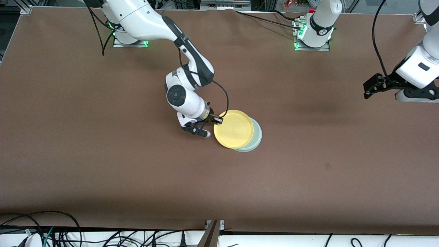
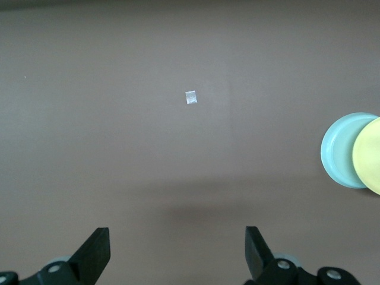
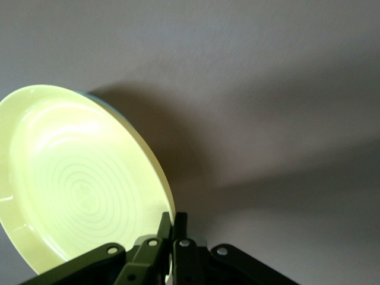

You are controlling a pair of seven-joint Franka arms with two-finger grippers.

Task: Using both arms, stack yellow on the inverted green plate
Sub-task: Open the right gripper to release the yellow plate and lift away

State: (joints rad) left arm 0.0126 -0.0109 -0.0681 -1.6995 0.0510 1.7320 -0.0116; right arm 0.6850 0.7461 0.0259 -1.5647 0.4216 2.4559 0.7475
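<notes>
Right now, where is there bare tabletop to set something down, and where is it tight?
Bare brown table runs between the plates and the front camera, and under the open, waiting left gripper. It is crowded mid-table: the right gripper pinches the yellow plate over the green plate.

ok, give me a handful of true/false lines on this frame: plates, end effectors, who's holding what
1. The right end effector grips the round bright yellow plastic plate by its rim. True.
2. The yellow plate lies flat on the brown table, apart from the round pale mint-green plate. False: it overlaps the green plate, covering most of it.
3. The left end effector is open, holding nothing. True.
4. The left end effector is over the plates. False: it waits over bare table toward the left arm's end.
5. The yellow plate is held rim-up. True.
</notes>
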